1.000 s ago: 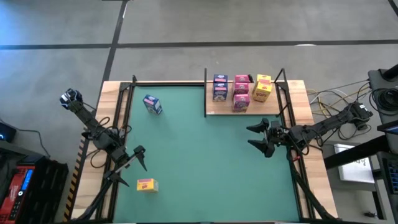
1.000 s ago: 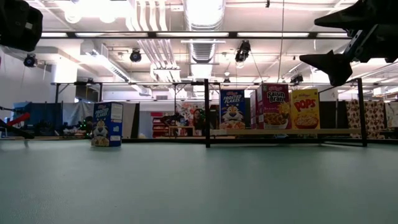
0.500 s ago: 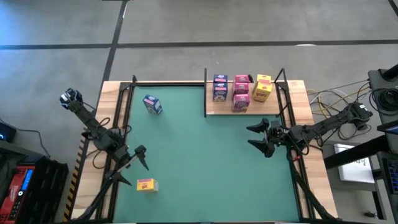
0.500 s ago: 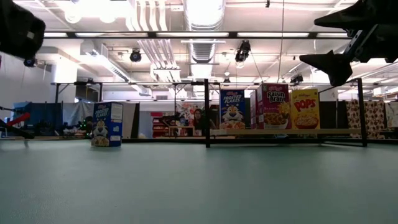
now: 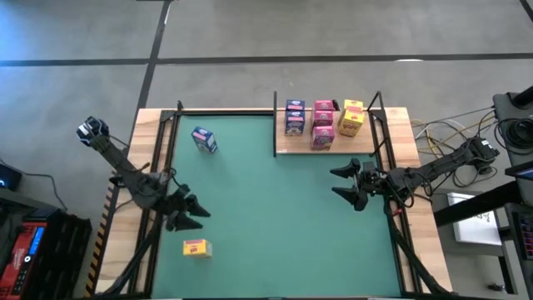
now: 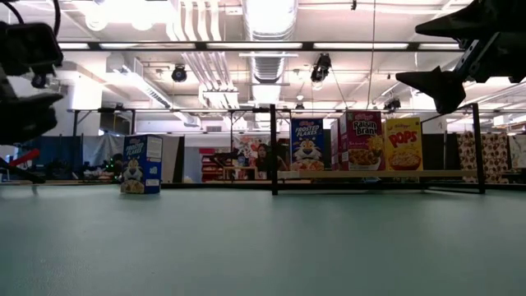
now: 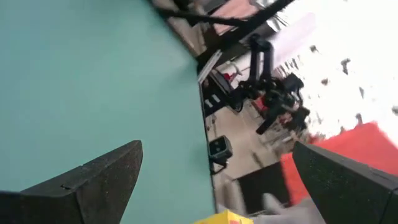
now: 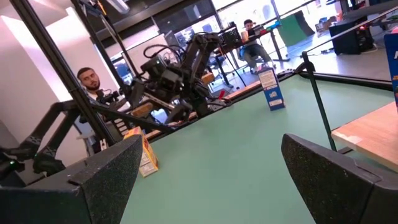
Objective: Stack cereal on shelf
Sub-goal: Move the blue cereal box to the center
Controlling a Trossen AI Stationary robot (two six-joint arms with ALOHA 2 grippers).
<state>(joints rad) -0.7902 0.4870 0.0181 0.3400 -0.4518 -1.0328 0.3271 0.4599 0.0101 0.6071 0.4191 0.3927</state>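
Observation:
Blue point(image 5: 295, 117), pink point(image 5: 323, 125) and yellow point(image 5: 352, 117) cereal boxes stand upright on the light-wood shelf point(image 5: 366, 144) at the far right of the green mat. A loose blue box point(image 5: 204, 140) stands upright on the mat at the far left point(image 6: 141, 164). A loose yellow box point(image 5: 196, 247) stands upright on the mat near the front left. My left gripper point(image 5: 191, 215) hovers open just beyond that yellow box, touching nothing. My right gripper point(image 5: 334, 183) hangs open above the mat in front of the shelf, touching nothing.
Thin black posts point(image 5: 276, 123) stand at the shelf's corners, and a black frame runs along the mat's edges. Cables point(image 5: 441, 133) lie off the table's right side. The mat's middle point(image 5: 266, 217) is open. People sit in the room beyond point(image 8: 90, 79).
My left gripper has rolled about its own axis, so its two fingers now lie differently in the high view, and it has sunk a little near the yellow box. It stays open. My right arm and all the boxes have kept still.

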